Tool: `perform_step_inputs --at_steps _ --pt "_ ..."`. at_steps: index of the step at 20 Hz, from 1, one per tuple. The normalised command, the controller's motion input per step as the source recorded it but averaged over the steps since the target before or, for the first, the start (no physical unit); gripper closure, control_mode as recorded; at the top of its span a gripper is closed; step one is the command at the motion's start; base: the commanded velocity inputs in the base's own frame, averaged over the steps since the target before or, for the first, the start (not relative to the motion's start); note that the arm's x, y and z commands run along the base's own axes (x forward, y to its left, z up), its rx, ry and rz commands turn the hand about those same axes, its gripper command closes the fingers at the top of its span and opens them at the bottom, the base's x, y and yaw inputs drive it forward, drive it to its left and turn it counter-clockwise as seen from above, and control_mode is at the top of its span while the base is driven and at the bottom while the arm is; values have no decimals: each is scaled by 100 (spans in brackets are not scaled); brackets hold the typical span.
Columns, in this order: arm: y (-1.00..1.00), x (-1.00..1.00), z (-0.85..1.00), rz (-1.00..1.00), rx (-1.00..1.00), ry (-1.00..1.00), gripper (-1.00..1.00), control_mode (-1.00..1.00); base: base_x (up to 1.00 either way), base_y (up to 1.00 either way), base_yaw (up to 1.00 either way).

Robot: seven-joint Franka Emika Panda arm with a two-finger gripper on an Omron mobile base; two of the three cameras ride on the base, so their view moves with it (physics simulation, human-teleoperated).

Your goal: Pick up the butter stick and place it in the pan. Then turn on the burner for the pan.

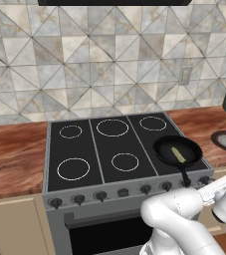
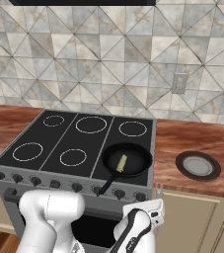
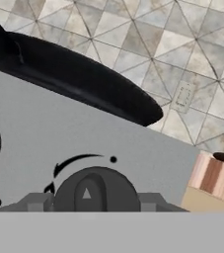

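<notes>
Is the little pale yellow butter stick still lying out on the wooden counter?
No, the pale yellow butter stick lies inside the round black frying pan on the stove's front right burner.

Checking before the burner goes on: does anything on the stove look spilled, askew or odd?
Nothing stands out. The thin pale yellow butter stick lies inside the round black frying pan, which sits flat on the front right burner.

My robot's glossy white rounded arm [image 1: 184, 219] has bulbous shells, dark grey joint bands, and a boxy white wrist block [image 2: 145, 213] with small dark markings.
</notes>
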Motion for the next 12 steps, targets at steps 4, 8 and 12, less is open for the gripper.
perform_step_inputs --at_steps 4,8,12 --pt "-2 0 0 -6 -21 3 100 -100 0 0 0" --pt "-4 0 0 -7 -22 4 100 -100 0 0 0" --pt "-6 0 0 -8 -22 5 100 -100 0 0 0"
